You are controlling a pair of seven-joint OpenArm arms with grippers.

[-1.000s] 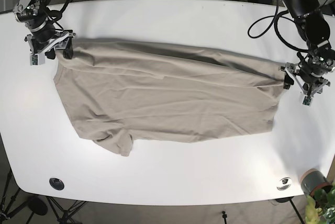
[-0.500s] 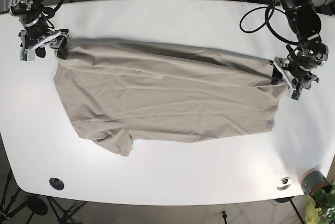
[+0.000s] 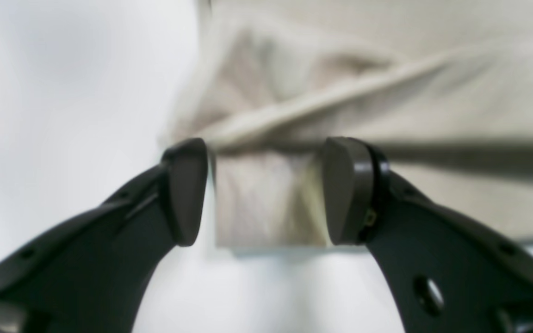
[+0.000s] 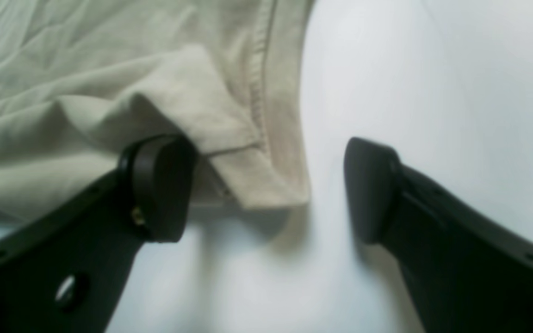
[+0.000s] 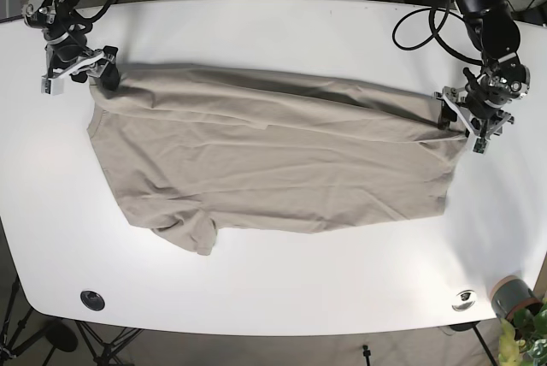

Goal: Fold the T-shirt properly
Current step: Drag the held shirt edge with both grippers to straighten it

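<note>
A beige T-shirt [image 5: 273,161] lies spread across a white table [image 5: 273,289], its long axis running side to side in the base view. It is folded over along its far edge, with one sleeve [image 5: 192,233] sticking out at the near left. No containers hold anything here; a small grey cup-like object [image 5: 511,296] sits at the table's near right corner, cut off by the frame edge, and its contents cannot be made out. Beside it is a small round silver fitting [image 5: 464,299], and a dark round fitting [image 5: 92,300] sits near the opposite corner.

The left gripper [image 3: 266,189] is at the shirt's right end in the base view. Its wrist camera shows the two dark fingers [image 3: 185,189] parted, with a folded corner of the fabric [image 3: 266,203] lying between them; the pads sit close to the cloth on either side but are not pressed together. This view is heavily blurred, so whether the pads touch the fabric is unclear.

The right gripper [image 4: 266,189] is at the shirt's far left corner in the base view. Its fingers [image 4: 162,185] are spread wide. One pad rests at or under a turned-over hemmed corner [image 4: 257,185], the other stands apart over bare table. It grips nothing.

Both arms are cut off at the top of the base view.
</note>
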